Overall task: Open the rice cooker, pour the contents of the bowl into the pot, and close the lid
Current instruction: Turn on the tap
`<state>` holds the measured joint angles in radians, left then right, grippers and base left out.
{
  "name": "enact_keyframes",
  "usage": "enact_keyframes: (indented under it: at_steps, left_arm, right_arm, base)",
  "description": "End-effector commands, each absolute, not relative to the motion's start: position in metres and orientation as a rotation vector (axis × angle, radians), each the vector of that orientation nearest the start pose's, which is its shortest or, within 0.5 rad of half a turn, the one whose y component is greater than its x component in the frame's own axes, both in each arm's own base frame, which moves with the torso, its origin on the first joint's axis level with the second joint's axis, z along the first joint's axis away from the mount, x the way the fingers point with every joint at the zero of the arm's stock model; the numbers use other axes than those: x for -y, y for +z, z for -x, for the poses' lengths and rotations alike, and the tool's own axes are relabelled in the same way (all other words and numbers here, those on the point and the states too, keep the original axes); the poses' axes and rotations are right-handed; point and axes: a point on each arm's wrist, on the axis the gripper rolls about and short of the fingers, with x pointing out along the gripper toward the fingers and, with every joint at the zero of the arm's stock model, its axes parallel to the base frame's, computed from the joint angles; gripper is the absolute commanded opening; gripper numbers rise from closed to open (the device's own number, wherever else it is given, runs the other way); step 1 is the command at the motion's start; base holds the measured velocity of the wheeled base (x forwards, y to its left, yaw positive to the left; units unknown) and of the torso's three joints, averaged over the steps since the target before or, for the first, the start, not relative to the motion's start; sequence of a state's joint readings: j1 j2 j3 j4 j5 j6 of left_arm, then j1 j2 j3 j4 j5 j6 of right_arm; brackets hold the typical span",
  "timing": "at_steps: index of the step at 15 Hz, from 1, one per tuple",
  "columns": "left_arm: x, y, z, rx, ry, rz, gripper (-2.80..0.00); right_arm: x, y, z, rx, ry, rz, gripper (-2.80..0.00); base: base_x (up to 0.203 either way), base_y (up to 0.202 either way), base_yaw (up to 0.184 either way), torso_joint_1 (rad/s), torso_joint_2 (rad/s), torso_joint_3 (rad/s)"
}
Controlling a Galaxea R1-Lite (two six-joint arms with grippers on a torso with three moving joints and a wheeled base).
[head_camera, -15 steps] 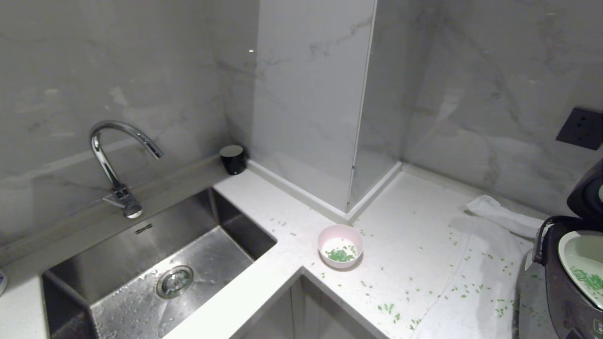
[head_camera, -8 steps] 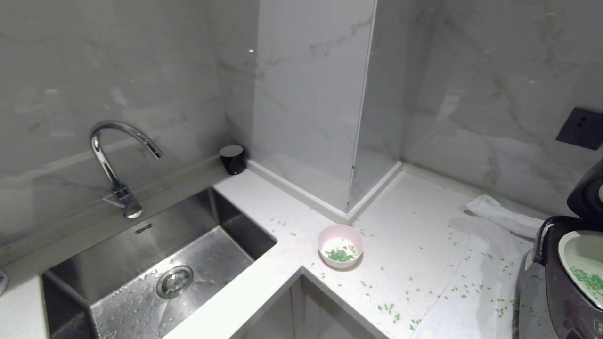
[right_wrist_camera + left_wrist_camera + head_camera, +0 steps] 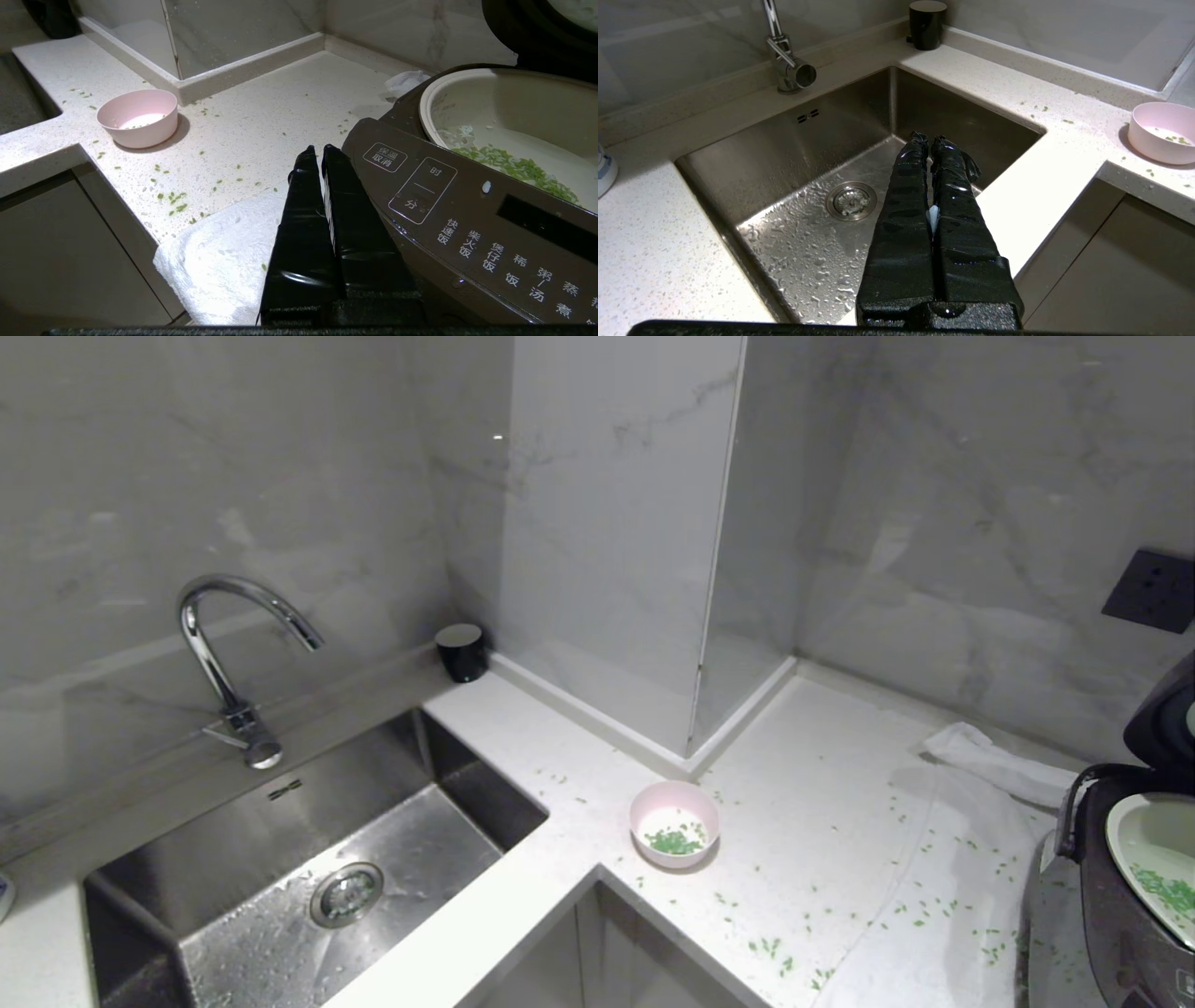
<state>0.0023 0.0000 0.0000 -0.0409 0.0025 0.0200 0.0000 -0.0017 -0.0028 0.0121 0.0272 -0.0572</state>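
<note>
A white speckled desk (image 3: 822, 775) wraps around an inner wall corner, with a steel sink (image 3: 308, 887) sunk into its left stretch. At the desk's far right edge stands the rice cooker (image 3: 467, 224), its lid (image 3: 1162, 719) raised and its pale pot (image 3: 509, 112) open, a patch of green grains lying on the pot's floor. A white cloth (image 3: 224, 261) lies under and in front of the cooker. The small pink bowl (image 3: 674, 823) sits upright near the desk's front inner corner, between sink and cooker, with the contents (image 3: 674, 841), a few green grains, inside; more grains are scattered over the desk. The right gripper (image 3: 316, 156) is held back in front of the cloth and the cooker, fingers pressed together, holding nothing. The left gripper (image 3: 928, 139) hangs in front of the sink, fingers likewise together, a small white bit between them. The bowl lies between the two arms, apart from both; which is nearer I cannot tell.
</note>
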Motion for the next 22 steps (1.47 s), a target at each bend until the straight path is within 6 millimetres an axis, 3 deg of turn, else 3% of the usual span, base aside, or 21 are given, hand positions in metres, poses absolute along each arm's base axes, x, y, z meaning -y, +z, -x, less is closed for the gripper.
enact_keyframes:
  at_steps: [1,9,11,14,18,22]
  left_arm:
    - [0.000,0.076,0.022,0.031,0.006,-0.018,-2.80]
    - [0.000,0.077,0.023,0.022,0.008,-0.018,-2.80]
    - [0.000,0.088,0.026,0.033,0.015,-0.019,-2.80]
    - [0.000,0.122,0.020,-0.027,0.009,-0.009,-2.80]
    - [0.000,0.159,-0.023,-0.150,-0.001,-0.005,-2.80]
    - [-0.003,0.178,-0.094,-0.314,0.039,0.048,-2.80]
  right_arm:
    - [-0.001,0.075,0.023,-0.008,0.029,0.058,-2.80]
    - [-0.001,0.075,0.023,-0.008,0.028,0.058,-2.80]
    - [-0.001,0.075,0.023,-0.008,0.028,0.058,-2.80]
    - [-0.001,0.075,0.023,-0.008,0.028,0.058,-2.80]
    - [-0.001,0.075,0.023,-0.008,0.028,0.058,-2.80]
    - [-0.001,0.075,0.023,-0.008,0.028,0.058,-2.80]
  base:
    - [0.000,0.000,0.000,0.000,0.00,0.000]
    - [0.000,0.000,0.000,0.000,0.00,0.000]
    - [0.000,0.000,0.000,0.000,0.00,0.000]
    - [0.000,0.000,0.000,0.000,0.00,0.000]
    - [0.000,0.000,0.000,0.000,0.00,0.000]
    - [0.000,0.000,0.000,0.000,0.00,0.000]
